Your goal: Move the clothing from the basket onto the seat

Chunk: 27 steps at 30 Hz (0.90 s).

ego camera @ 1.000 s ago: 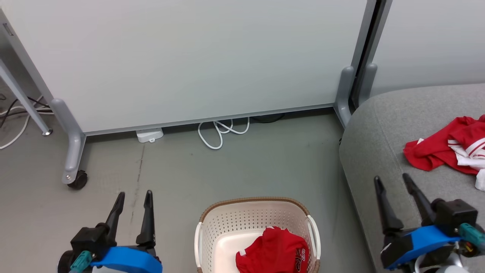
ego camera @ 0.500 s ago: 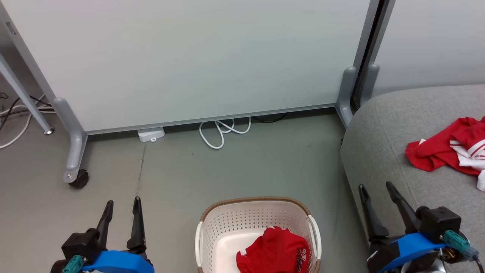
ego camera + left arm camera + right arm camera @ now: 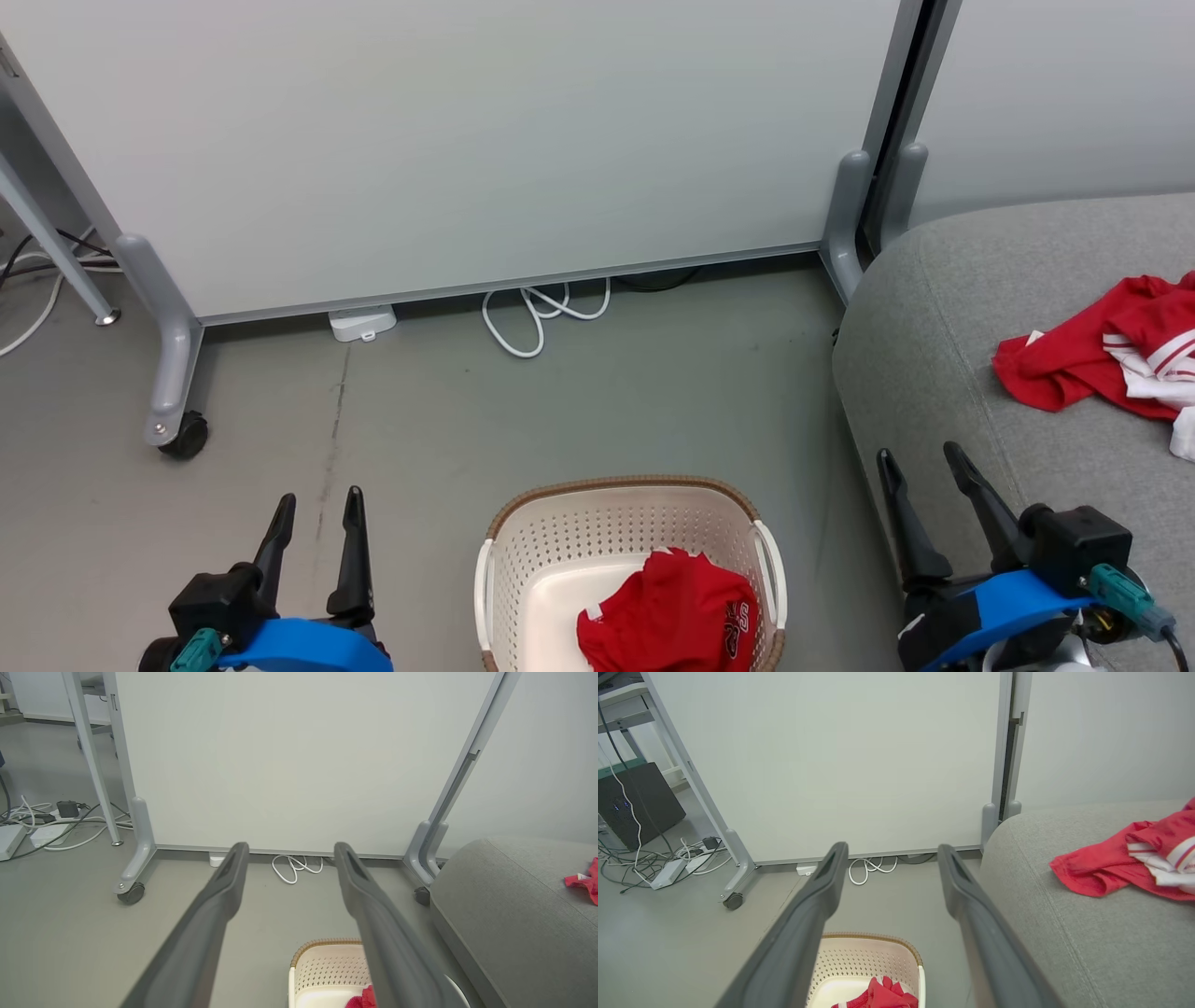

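Left hand (image 3: 320,496) and right hand (image 3: 918,452) both gape wide, empty. One garment (image 3: 1083,369) lies on the seat (image 3: 934,327). The second garment (image 3: 667,616) sits in the basket (image 3: 616,485), seemingly bunched. Best to drop straight down and pinch a thick fold.

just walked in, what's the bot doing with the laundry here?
One red garment already lies on the grey seat. The other garment is in the basket on the floor. Left gripper and right gripper hover either side of the basket, fingers open, holding nothing.
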### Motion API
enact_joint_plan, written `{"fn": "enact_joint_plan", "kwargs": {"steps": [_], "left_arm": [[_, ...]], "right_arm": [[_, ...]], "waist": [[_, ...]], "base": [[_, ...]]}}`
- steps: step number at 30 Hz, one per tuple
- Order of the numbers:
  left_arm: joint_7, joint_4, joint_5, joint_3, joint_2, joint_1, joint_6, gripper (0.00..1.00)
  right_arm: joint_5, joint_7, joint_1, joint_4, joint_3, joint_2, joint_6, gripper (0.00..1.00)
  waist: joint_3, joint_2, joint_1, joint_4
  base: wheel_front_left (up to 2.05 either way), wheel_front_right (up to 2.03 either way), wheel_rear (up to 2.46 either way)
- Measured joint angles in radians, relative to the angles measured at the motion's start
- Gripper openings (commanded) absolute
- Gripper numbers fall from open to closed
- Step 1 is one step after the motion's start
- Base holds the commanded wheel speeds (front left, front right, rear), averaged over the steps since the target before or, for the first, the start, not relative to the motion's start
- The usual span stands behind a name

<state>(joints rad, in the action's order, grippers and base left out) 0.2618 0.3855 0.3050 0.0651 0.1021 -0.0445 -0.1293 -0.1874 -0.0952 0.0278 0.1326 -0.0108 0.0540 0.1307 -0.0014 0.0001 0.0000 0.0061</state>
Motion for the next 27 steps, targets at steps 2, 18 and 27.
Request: {"fn": "enact_joint_plan", "kwargs": {"steps": [2, 18, 27], "left_arm": [[0.0, -0.002, 0.0, 0.004, 0.001, 0.0, 0.0, 1.0], [0.0, 0.004, 0.002, 0.114, 0.026, -0.164, 0.0, 1.0], [0.0, 0.087, 0.018, 0.227, 0.057, -0.318, 0.0, 1.0]], "right_arm": [[0.0, 0.0, 0.001, -0.003, -0.004, -0.001, 0.0, 1.0], [0.026, 0.005, 0.164, -0.079, -0.081, -0.002, 0.0, 1.0], [0.023, -0.025, 0.277, -0.09, -0.128, -0.002, 0.0, 1.0]], "waist": [[0.007, 0.0, 0.0, -0.001], [0.224, -0.0001, 0.0001, -0.05], [0.418, -0.0001, 0.0002, -0.131]], "base": [[0.0, 0.0, 0.0], [0.0, 0.0, 0.0], [0.0, 0.0, 0.0]]}}
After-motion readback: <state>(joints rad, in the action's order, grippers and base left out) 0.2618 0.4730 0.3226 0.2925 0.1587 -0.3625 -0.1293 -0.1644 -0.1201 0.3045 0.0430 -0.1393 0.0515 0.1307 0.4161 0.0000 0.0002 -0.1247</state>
